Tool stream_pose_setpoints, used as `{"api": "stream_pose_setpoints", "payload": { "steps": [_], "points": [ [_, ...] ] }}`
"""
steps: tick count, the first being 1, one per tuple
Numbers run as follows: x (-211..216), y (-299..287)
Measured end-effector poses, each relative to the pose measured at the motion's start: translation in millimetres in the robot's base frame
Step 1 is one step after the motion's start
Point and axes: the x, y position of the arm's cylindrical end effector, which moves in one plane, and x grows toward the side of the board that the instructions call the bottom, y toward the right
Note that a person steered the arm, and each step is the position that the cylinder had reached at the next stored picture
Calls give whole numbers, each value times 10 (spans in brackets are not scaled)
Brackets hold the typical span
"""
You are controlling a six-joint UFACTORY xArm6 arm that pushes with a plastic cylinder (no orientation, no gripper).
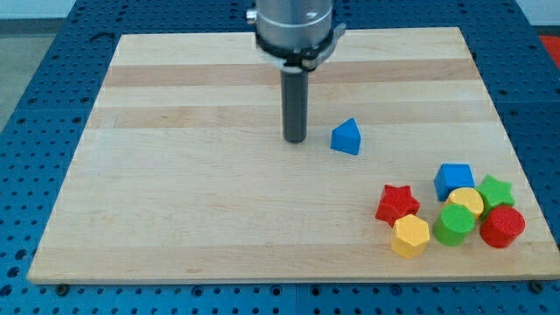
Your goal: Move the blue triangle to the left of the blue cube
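Crowding the wooden board's (175, 245) lower right are a yellow hexagon (410, 235), red star (397, 204), green block (454, 224), red round block (502, 226), yellow round block (465, 200), green star (496, 188) and blue cube (453, 179). Farther back, the blue triangle (346, 137) sits alone, up and left of the cube. My tip (295, 140), a bare rod holding nothing, stands just left of the triangle, not touching; a good push probably comes from above, steering it down beside the cube.

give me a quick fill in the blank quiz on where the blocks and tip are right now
My tip stands just to the view's ____ of the blue triangle.
The blue cube sits in the cluster at the view's bottom ____.
The red star lies directly above the yellow ____.

Missing words: left; right; hexagon
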Motion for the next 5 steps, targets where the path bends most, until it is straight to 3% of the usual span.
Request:
{"api": "stream_pose_setpoints", "payload": {
  "steps": [3,5],
  "points": [
    [696,554],
    [-42,316]
  ]
}}
